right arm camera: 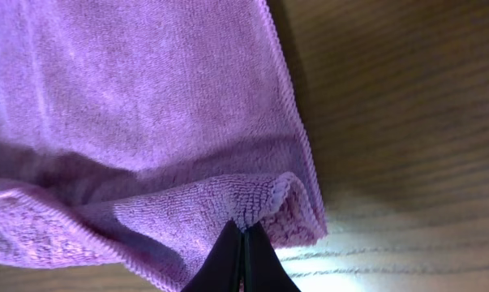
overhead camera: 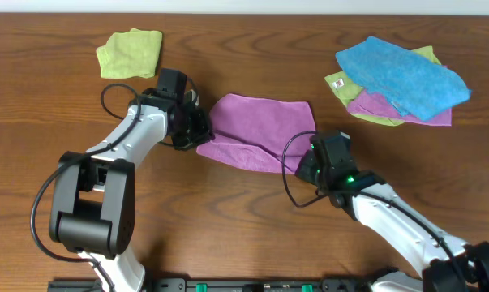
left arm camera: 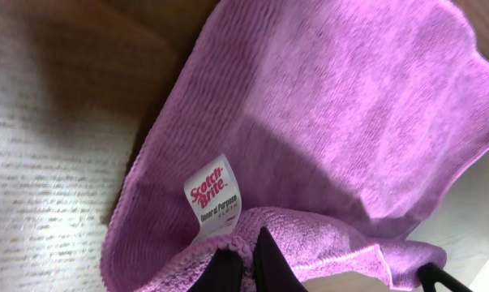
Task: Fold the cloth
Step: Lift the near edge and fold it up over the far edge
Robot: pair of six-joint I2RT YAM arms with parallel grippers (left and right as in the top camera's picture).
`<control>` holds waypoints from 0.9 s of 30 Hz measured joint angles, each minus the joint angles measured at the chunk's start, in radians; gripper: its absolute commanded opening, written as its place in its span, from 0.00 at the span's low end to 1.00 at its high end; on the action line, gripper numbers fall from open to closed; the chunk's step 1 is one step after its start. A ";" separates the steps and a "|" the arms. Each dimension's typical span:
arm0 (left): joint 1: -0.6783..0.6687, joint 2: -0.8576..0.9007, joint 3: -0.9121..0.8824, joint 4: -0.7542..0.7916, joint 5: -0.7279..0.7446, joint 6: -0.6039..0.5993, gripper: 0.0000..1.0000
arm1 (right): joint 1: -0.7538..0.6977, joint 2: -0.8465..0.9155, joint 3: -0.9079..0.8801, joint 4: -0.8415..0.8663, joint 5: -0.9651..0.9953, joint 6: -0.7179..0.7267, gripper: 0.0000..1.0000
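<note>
Pinching the cloth [overhead camera: 264, 122] at two corners, left end effector [overhead camera: 199, 131] and right end effector [overhead camera: 306, 165] were each clamped on a thin bunch; either could slip mid-fold, skewing edges.

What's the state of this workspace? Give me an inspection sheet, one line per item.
Surface: brown wooden table.
Job's things: purple cloth mid-table, rumpled, white tag showing.
Clutter: light green cloth far left; blue cloth atop other cloths far right.
Grippers: left gripper and right gripper each shut on the purple cloth's near edge.
Cables: black cable loops beside each arm.
Surroundings: nothing seen.
</note>
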 measured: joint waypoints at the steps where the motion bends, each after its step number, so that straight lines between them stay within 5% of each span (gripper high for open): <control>1: 0.000 0.000 0.000 0.011 0.000 -0.002 0.06 | -0.006 0.005 0.008 0.000 -0.004 -0.010 0.02; 27: 0.000 0.000 0.001 0.237 -0.019 -0.033 0.06 | -0.065 0.127 0.108 0.134 -0.005 -0.116 0.01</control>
